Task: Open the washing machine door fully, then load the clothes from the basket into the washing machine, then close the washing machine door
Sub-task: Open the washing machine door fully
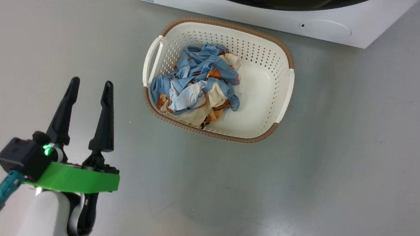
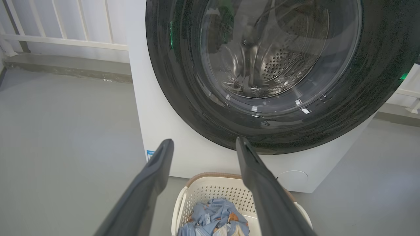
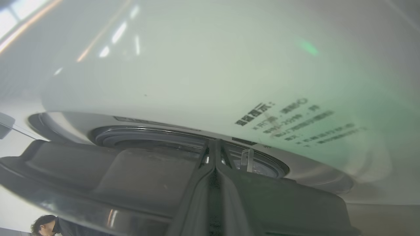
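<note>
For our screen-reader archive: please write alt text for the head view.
A cream perforated basket holding crumpled light blue printed clothes sits on the grey floor in front of the white washing machine. The robot's left gripper, open and empty, hovers at lower left.

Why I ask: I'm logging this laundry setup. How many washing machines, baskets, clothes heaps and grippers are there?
washing machine: 1
basket: 1
heap of clothes: 1 (separate garments cannot be counted)
grippers: 2, the left gripper and the right gripper
Total: 5
</note>
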Robot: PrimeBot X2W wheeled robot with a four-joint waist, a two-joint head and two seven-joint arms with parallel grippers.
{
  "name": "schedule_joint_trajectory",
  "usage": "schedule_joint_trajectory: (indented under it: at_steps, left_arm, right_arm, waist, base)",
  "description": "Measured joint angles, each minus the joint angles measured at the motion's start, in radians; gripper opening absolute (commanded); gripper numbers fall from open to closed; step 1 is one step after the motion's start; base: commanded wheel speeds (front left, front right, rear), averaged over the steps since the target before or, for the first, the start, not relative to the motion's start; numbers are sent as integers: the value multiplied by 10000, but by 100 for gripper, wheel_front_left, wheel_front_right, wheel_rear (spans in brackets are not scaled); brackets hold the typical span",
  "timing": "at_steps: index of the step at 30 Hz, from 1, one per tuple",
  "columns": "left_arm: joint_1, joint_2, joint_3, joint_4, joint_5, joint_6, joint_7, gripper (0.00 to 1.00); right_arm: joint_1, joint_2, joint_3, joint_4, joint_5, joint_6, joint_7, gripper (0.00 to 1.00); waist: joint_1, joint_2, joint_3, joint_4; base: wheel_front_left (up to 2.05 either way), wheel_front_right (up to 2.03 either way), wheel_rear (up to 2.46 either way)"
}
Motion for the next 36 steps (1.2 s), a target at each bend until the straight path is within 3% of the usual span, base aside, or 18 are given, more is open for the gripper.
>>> schedule_joint_trajectory:
  at_steps: [14,36]
  left_arm:
    - [7,0,-98,117,-86,146,0,100]
    - [551,4,176,514,73,127,0,100]
  right_arm:
    - [-200,136,245,416,2,-29,750,0]
    - [2590,646,502,-771,472,-29,1417,0]
  waist:
    - [0,0,-408,-27]
    - [0,0,-2008,-530]
  base:
    - [0,0,0]
    - [0,0,0]
